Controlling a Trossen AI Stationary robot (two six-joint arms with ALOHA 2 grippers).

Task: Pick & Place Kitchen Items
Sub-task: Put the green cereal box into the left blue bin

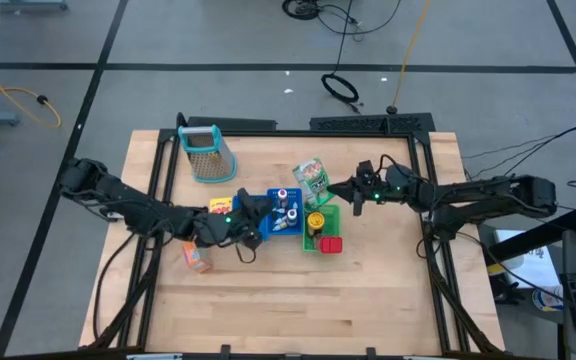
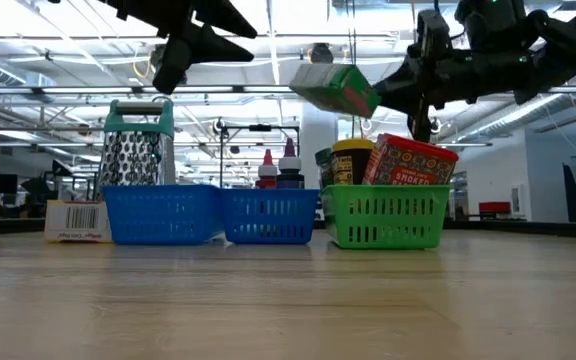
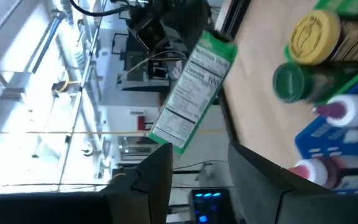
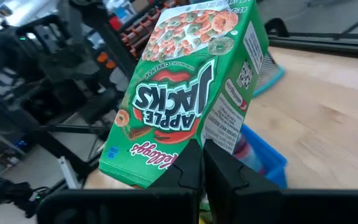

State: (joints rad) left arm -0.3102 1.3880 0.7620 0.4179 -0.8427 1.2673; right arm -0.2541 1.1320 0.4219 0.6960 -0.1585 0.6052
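My right gripper (image 4: 201, 158) is shut on a green Apple Jacks cereal box (image 4: 185, 93). It holds the box in the air above the green tray (image 2: 388, 215), seen in the high view as the box (image 1: 311, 180). In the green tray stand a yellow-lidded jar (image 1: 315, 220) and a red block (image 1: 330, 243). The blue tray (image 1: 268, 200) holds several tiny bottles (image 1: 286, 208). My left gripper (image 3: 199, 168) is open and hovers over the blue tray's left end (image 1: 253, 222), touching nothing. A yellow box (image 1: 220, 206) and an orange packet (image 1: 197, 258) lie on the table. My right gripper pinches the cereal box between its two fingers at one narrow edge (image 4: 191, 146). The fingers come roughly level from the table's right side. The box is lifted clear and tilted, sticking out from the fingertips toward the table's left (image 2: 336, 88).
The metal grater (image 1: 206, 152) with a teal handle stands near the table's far edge, behind the trays. A second blue tray (image 2: 268, 215) sits to the left of the first blue tray. Bare wood spreads across the near half of the table (image 1: 298, 300).
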